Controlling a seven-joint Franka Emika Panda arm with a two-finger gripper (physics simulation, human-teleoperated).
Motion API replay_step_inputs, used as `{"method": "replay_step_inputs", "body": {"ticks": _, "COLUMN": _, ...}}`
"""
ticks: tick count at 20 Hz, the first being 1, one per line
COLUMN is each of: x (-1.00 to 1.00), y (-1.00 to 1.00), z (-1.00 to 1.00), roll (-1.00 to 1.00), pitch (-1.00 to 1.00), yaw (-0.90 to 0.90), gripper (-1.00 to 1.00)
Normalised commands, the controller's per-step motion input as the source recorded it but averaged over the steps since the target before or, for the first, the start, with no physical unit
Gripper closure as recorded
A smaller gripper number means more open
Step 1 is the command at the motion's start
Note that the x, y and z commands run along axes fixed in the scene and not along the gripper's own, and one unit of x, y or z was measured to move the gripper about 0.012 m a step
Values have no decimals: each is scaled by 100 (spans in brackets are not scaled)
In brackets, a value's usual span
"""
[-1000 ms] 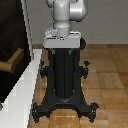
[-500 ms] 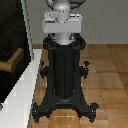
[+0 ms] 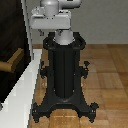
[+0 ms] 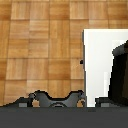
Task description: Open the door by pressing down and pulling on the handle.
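Exterior view: the door is seen at nine o'clock of the pedestal, its stiff tan handle probably best pressed near its free end, while the gripper's spread cannot be told, being out of sight.

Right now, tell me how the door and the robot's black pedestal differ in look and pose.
The door is a flat, dark brown panel edged by a white frame; the pedestal is a black upright column on spreading feet. The door carries a tan handle; the pedestal carries the arm. Both are very dark and stand upright.
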Motion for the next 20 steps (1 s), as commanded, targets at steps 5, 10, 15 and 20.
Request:
{"method": "replay_step_inputs", "body": {"ticks": 5, "x": 0, "y": -80, "z": 0, "roll": 0, "pitch": 0, "yaw": 0, "gripper": -100}}
{"method": "replay_step_inputs", "body": {"ticks": 10, "x": 0, "y": -80, "z": 0, "roll": 0, "pitch": 0, "yaw": 0, "gripper": -100}}
{"method": "replay_step_inputs", "body": {"ticks": 15, "x": 0, "y": -60, "z": 0, "roll": 0, "pitch": 0, "yaw": 0, "gripper": -100}}
{"method": "replay_step_inputs", "body": {"ticks": 20, "x": 0, "y": -60, "z": 0, "roll": 0, "pitch": 0, "yaw": 0, "gripper": -100}}
